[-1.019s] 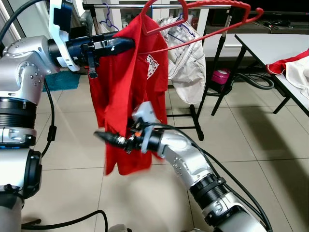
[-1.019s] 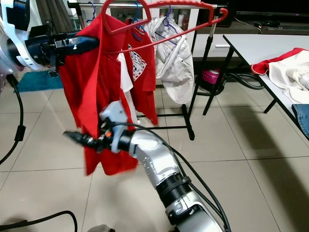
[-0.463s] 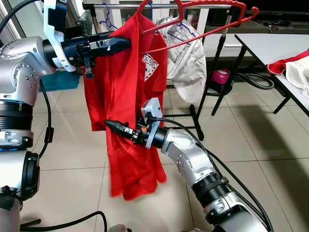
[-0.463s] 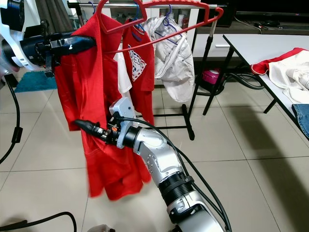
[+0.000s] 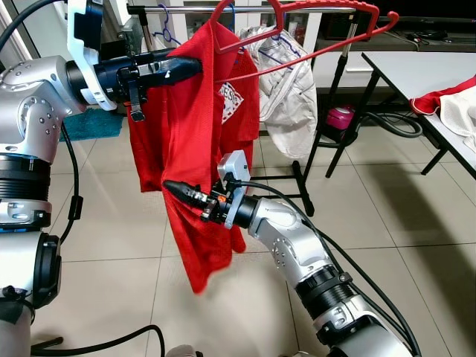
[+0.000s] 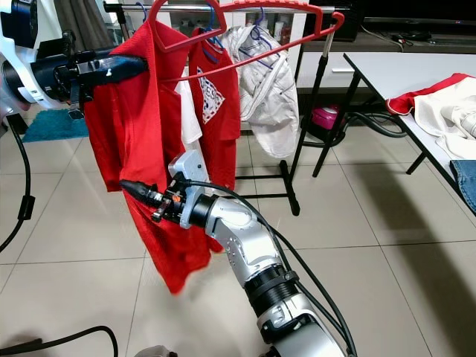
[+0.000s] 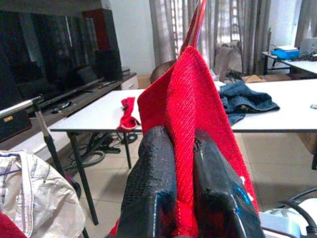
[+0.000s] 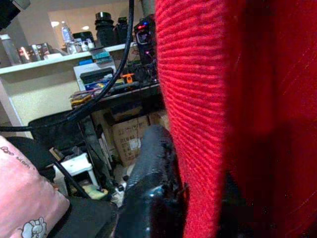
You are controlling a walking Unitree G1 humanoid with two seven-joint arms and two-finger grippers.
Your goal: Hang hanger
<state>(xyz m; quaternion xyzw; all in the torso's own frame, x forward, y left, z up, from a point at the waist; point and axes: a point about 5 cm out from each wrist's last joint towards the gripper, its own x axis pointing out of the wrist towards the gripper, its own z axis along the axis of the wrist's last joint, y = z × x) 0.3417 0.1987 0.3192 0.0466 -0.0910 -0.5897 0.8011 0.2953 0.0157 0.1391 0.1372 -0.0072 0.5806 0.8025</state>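
Observation:
A large red hanger (image 5: 375, 10) is held high in front of the clothes rack (image 5: 327, 134), tilted, with a red shirt (image 5: 201, 149) draped from its left end. My left gripper (image 5: 182, 68) is shut on the shirt's shoulder at that end; in the left wrist view the black fingers (image 7: 151, 188) pinch the red cloth (image 7: 185, 124) and the hanger's bar (image 7: 195, 25) rises beyond. My right gripper (image 5: 178, 190) is lower, at the shirt's middle, shut on a fold of it. The right wrist view shows one finger (image 8: 153, 163) against the red cloth (image 8: 223, 99).
On the rack's rail (image 5: 149, 9) hang a white garment (image 5: 290, 97) and another red shirt with a logo (image 5: 238, 100). A white table (image 5: 416, 71) with clothes (image 5: 450, 104) stands at the right. A pink object (image 5: 338, 117) sits under the rack and a blue mat (image 5: 97, 123) lies at the left.
My right gripper has moved up and a little rightward with the cloth. The shirt's lower part has swung and now hangs lower. The left arm and hanger have shifted slightly left.

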